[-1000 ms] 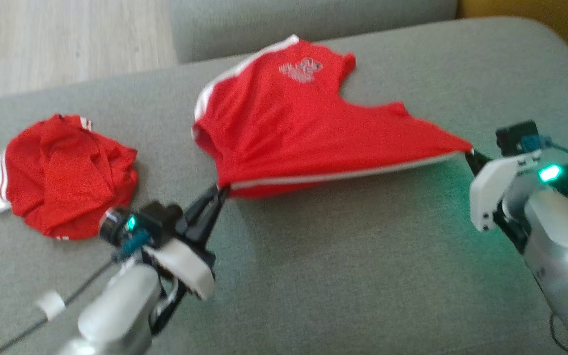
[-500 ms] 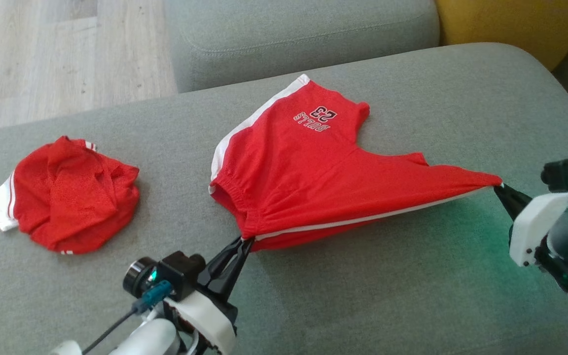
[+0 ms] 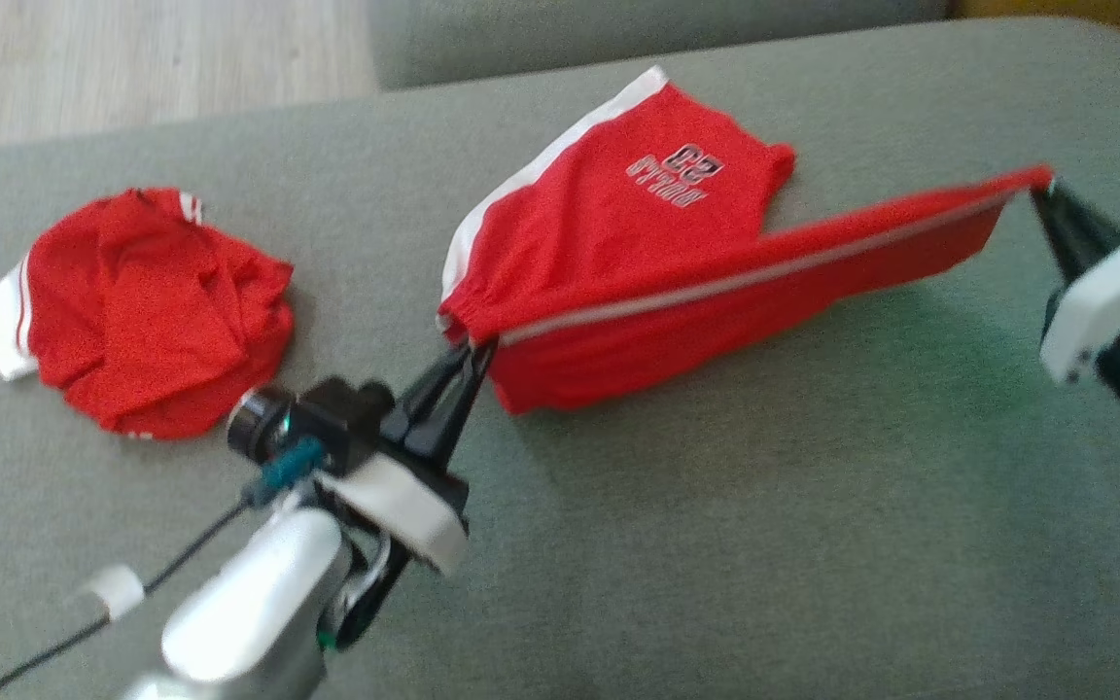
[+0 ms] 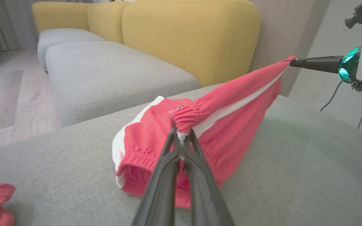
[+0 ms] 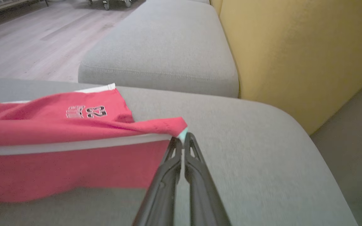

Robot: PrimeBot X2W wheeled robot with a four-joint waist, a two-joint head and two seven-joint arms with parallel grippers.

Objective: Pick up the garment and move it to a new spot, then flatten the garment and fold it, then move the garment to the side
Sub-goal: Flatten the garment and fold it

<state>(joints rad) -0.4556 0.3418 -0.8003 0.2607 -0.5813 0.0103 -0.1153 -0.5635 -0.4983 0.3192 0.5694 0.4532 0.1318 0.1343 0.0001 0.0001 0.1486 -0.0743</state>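
- The red shorts [image 3: 618, 224] sit in the upper middle of the head view. Part lies on the grey cushion [image 3: 716, 544], and the white-striped edge is lifted and stretched taut between the two grippers.
- They look light, thin and limp: the cloth sags below the stretched edge and gathers at the elastic waistband. I judge they will drape, not hold a shape, and could slip from a shallow pinch.
- The best holds are probably the corners, where waistband and hem give thicker cloth.
- The left gripper [image 3: 468, 358], lower centre, has its fingers pressed together, pinching the waistband corner.
- The right gripper [image 3: 1046, 190], at the right edge, has its fingers pressed together on the far tip.
- Count: two red garments, with the second garment [image 3: 152, 311] crumpled at the left; two grippers, both gripping.
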